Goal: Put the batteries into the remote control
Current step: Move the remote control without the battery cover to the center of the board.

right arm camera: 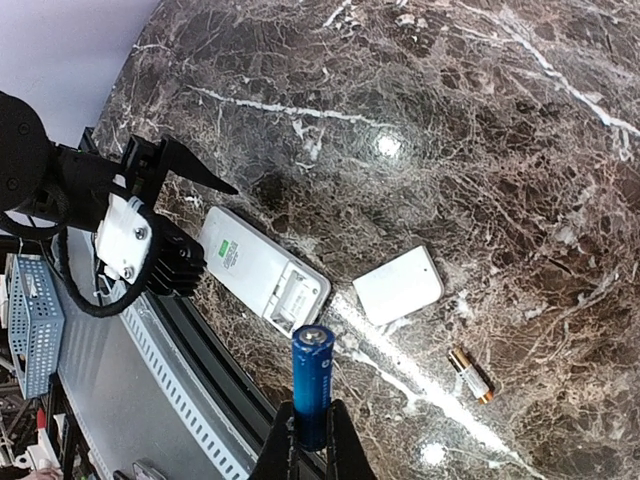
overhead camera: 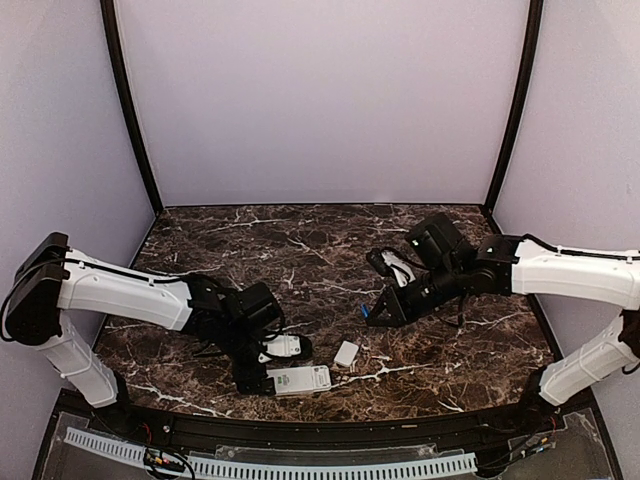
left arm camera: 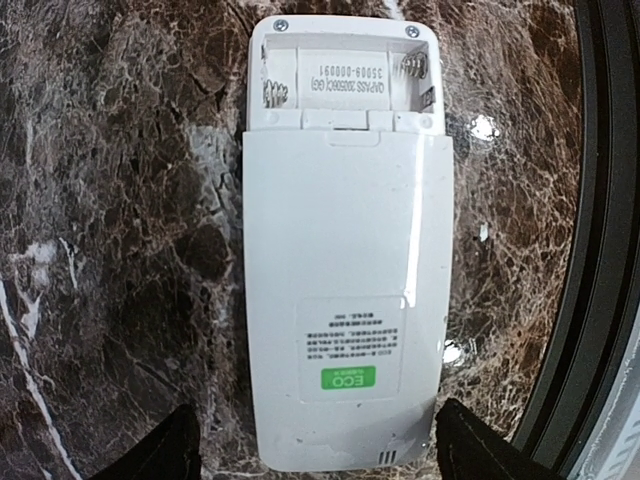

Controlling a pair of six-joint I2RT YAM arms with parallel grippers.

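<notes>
Remote control (overhead camera: 300,380) lies near the front edge of the dark marble surface (overhead camera: 300,250) in the top view, w/ a small white cover plate (overhead camera: 346,353) just beside it on the right, not touching. Left tool (overhead camera: 262,376) sits at the remote's left end. Right tool (overhead camera: 378,312) hangs further back and to the right, w/ a blue battery (overhead camera: 366,311) at its tip.

Left wrist view: remote is face down, back up, green label near the tool end. The battery bay at the far end is uncovered, w/ two springs and a printed number showing. Left tool is spread, one fingertip (left arm camera: 175,455) on each side of the remote's near end; can't tell if they touch it.

Right wrist view: right tool is pinching the blue battery, which stands upright betw. the fingers, clear of the surface. Below lie the remote, the cover plate and a second battery (right arm camera: 470,375) – brownish-looking, on its side, near the plate but apart from it.
</notes>
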